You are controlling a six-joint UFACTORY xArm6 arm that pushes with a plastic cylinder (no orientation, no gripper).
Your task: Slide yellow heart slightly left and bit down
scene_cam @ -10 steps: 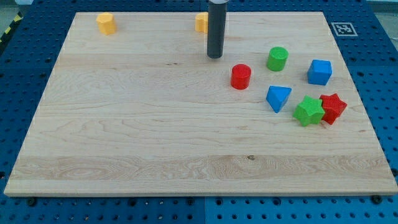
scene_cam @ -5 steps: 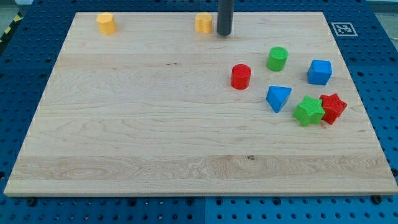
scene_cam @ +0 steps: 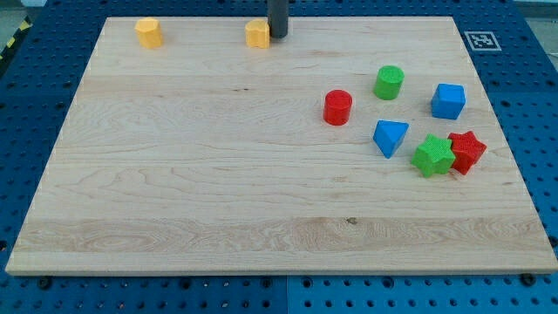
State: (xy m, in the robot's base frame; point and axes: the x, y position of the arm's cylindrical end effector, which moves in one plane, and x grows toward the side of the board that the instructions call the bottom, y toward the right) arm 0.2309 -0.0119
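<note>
Since the earlier frames the rod and the yellow heart (scene_cam: 257,34) have been shifted toward the view's left. The rod is held upright at the board's (scene_cam: 174,192) top edge; my tip (scene_cam: 277,35) is pressed against the heart's right side, nothing being gripped.

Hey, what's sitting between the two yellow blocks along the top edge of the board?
Nothing. In the camera view, bare wood runs from the left yellow block to the right yellow block; my tip sits against that block's right side.
</note>
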